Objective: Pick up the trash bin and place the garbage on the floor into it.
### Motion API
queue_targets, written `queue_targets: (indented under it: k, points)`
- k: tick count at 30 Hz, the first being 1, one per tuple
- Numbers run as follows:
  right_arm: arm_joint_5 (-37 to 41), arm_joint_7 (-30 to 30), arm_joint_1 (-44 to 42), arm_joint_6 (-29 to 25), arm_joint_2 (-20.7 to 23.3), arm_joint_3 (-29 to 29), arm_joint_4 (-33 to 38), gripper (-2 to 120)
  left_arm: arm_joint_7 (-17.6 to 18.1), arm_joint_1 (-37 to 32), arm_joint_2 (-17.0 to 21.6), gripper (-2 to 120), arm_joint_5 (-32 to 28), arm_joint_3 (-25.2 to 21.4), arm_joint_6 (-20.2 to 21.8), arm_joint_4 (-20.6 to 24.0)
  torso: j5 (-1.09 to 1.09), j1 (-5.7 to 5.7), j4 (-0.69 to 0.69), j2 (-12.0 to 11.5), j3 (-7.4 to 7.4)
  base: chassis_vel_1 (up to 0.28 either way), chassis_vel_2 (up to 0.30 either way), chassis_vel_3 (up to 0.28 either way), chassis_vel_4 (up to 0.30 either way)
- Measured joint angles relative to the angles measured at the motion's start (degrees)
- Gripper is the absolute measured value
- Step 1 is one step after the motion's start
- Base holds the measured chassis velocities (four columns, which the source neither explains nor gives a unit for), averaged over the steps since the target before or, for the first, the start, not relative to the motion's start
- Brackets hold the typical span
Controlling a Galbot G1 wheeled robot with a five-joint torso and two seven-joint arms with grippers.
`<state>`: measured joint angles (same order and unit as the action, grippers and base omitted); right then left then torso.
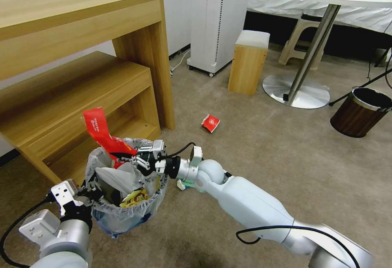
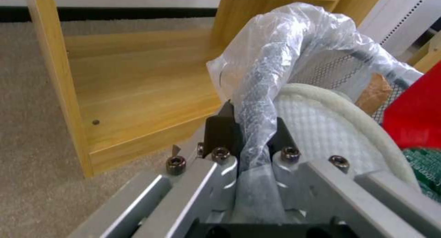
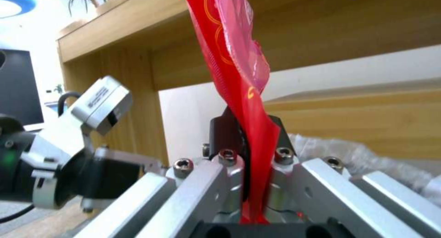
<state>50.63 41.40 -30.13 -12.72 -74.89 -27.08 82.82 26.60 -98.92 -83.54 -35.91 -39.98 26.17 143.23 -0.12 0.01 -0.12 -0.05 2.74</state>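
- One trash bin (image 1: 122, 215), of mesh with a crinkly whitish bag, sits on the tan floor (image 1: 261, 153) beside one two-tier wooden shelf (image 1: 81, 84)
- The left gripper (image 1: 90, 189) has its two fingers clamped on the bin's bagged rim (image 2: 262, 103); the rim runs straight between them
- The right gripper (image 1: 136, 156) hangs over the bin's mouth, its two fingers pressed together on one red wrapper (image 1: 102, 131), which sticks up beyond the fingertips
- Inside the bin, below the right fingers: one white slipper (image 2: 321, 127) and one yellow wrapper (image 1: 134, 198)
- One red paper cup (image 1: 210, 122) lies on the floor, well apart from both grippers
- One small white-and-green piece of litter (image 1: 183, 185) lies under the right wrist; what it is I cannot tell
- One brown bin (image 1: 359, 113) stands far off to the right
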Motion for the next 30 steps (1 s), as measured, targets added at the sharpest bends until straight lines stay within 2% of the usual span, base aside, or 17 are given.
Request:
queue_targets:
  k: [5,8,9,12,13,15,16,18,19,21,22,25,26,29,30]
  points:
    - [-1.02,-0.76,-0.87,-0.30,0.61,-0.19,0.25,0,0.00,-0.10,-0.08,3,0.03,0.00,0.00,0.01,0.00,0.00,0.00,0.00,0.00,0.000,0.000,0.000,0.000]
    - [-1.80,-1.61,-1.38,-0.45,0.95,-0.14,0.44,7,0.00,-0.12,-0.09,3,0.10,0.00,0.00,0.01,0.00,0.00,0.00,0.00,0.00,0.000,0.000,0.000,0.000]
    - [-2.13,-1.69,-1.51,-0.45,1.12,-0.02,0.50,14,0.01,-0.16,-0.09,3,0.14,0.00,0.01,0.01,0.00,0.00,0.00,0.00,0.00,0.000,0.000,0.000,0.000]
    - [-2.41,-1.72,-1.59,-0.45,1.35,0.14,0.61,20,0.02,-0.27,-0.08,3,0.16,-0.01,0.02,0.01,0.00,0.00,0.00,0.00,0.00,0.000,0.000,0.000,0.000]
    - [-2.79,-1.72,-1.70,-0.45,1.69,0.33,0.75,28,0.02,-0.47,-0.04,3,0.17,-0.08,0.03,0.01,0.00,0.00,0.00,0.00,0.00,0.000,0.000,0.000,0.000]
    - [-3.13,-1.71,-1.92,-0.45,2.39,0.63,1.21,36,0.03,-0.60,0.09,3,0.17,-0.40,0.05,0.01,0.00,0.00,0.00,0.00,0.00,0.000,0.000,0.000,0.000]
    - [-3.13,-1.71,-1.92,-0.45,2.39,0.63,1.21,36,0.03,-0.60,0.09,3,0.17,-0.40,0.05,0.01,0.00,0.00,0.00,0.00,0.00,0.000,0.000,0.000,0.000]
    - [-3.43,-1.58,-2.21,-0.45,3.21,1.09,1.92,46,0.04,-0.69,0.17,3,0.16,-0.60,0.05,0.02,0.01,0.00,0.00,0.00,0.00,0.000,0.000,0.000,0.000]
    - [-3.43,-1.58,-2.21,-0.45,3.21,1.09,1.92,46,0.04,-0.69,0.17,3,0.16,-0.60,0.05,0.02,0.01,0.00,0.00,0.00,0.00,0.000,0.000,0.000,0.000]
    - [-3.74,-1.31,-2.56,-0.44,4.62,1.82,2.72,58,0.05,-0.75,0.20,3,0.16,-0.67,0.05,0.02,0.00,0.00,0.00,0.00,0.00,0.000,0.000,0.000,0.000]
    - [-3.74,-1.31,-2.56,-0.44,4.62,1.82,2.72,58,0.05,-0.75,0.20,3,0.16,-0.67,0.05,0.02,0.00,0.00,0.00,0.00,0.00,0.000,0.000,0.000,0.000]
    - [-4.20,-0.84,-3.10,-0.40,6.84,3.26,3.71,73,0.06,-0.76,0.20,3,0.23,-0.64,0.08,0.03,0.01,0.00,-0.01,0.00,0.00,0.000,0.000,0.000,0.000]
    - [-4.20,-0.84,-3.10,-0.40,6.84,3.26,3.71,73,0.06,-0.76,0.20,3,0.23,-0.64,0.08,0.03,0.01,0.00,-0.01,0.00,0.00,0.000,0.000,0.000,0.000]
    - [-4.29,-0.65,-3.71,-0.36,8.78,4.66,5.02,86,0.06,-0.80,0.21,3,0.40,-0.51,0.14,0.03,0.01,0.00,-0.01,0.01,0.00,0.000,0.000,0.000,0.000]
    - [-4.29,-0.65,-3.71,-0.36,8.78,4.66,5.02,86,0.06,-0.80,0.21,3,0.40,-0.51,0.14,0.03,0.01,0.00,-0.01,0.01,0.00,0.000,0.000,0.000,0.000]
